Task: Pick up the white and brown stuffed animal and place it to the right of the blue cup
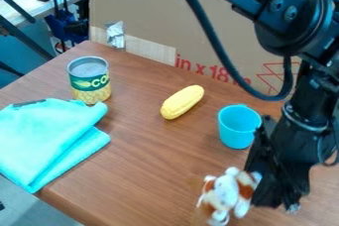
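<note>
**Plush toy lies close against the hand, on the side of the cloth**

You have the plush toy (227,193), white with brown patches, right next to the hand (277,202). In the camera view it is to the left of the hand's lower end, and its edge meets the black of the hand. I cannot tell if the hand is clenched on the toy, or released with the toy only beside it. The toy's long axis goes slanting, from its top near the hand down and a little away from it. I also cannot tell if the toy rests on the desk (152,170) or is slightly above it.

For you, the second nearest thing is the blue cup (240,133). It stands upright, mouth up, just beside the hand's upper part, farther from the camera than the toy. The yellow corn (182,102) lies beyond the cup, well apart from the hand, and its length runs crosswise to the line from it to the hand. Farthest from your hand are the can (89,82), which stands upright, and the folded cloth (53,136), just beside the can.
</note>
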You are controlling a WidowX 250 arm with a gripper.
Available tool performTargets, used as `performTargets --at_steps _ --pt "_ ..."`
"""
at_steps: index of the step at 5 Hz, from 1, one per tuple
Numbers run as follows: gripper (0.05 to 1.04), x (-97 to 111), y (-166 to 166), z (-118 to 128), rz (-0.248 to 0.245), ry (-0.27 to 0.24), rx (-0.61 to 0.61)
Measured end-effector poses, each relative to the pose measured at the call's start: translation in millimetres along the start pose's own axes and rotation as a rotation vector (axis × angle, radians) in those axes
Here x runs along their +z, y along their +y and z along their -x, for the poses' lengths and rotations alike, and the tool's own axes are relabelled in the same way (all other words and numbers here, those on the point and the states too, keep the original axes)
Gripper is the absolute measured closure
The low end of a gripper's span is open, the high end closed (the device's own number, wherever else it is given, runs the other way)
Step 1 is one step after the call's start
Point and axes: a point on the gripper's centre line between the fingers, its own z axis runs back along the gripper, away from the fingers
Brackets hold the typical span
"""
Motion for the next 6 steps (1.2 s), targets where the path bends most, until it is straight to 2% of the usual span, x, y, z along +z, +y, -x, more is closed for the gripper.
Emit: performTargets --at_steps 1,2,3,4,5,6 --pt "0.554 5 22 -28 -0.006 -0.046 -0.019" --pt "0.554 7 35 -64 -0.013 -0.127 -0.025" --pt "0.554 19 44 -90 -0.03 -0.224 -0.015" --pt "0.554 14 48 -104 -0.024 -0.256 -0.001" --pt "0.554 -3 59 -109 -0.021 -0.256 0.01" --pt "0.48 -13 70 -109 -0.014 -0.267 0.042"
